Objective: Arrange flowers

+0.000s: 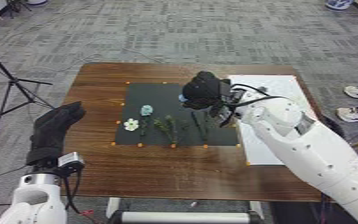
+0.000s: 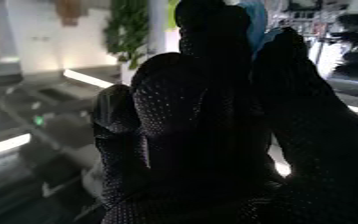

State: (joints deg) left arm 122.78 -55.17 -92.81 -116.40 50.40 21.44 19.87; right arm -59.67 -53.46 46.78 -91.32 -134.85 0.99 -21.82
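Note:
My right hand point(image 1: 202, 90) is above the dark mat's point(image 1: 149, 95) back right part, its fingers and thumb pinching a blue flower point(image 1: 182, 98). In the right wrist view the glove of the right hand point(image 2: 193, 105) shows with light blue petals point(image 2: 258, 25) between the fingertips. On the mat lie a pale blue flower point(image 1: 146, 110), a white flower point(image 1: 131, 124), leafy green stems point(image 1: 167, 128) and thin dark stems point(image 1: 199, 126). My left hand point(image 1: 51, 127) is over the table's left side with its fingers extended, apart from the flowers.
A white sheet point(image 1: 262, 150) covers the right part of the brown table point(image 1: 158, 172), partly under my right arm. Small orange markers edge the mat. A black tripod point(image 1: 14, 80) stands on the floor beyond the table's left side.

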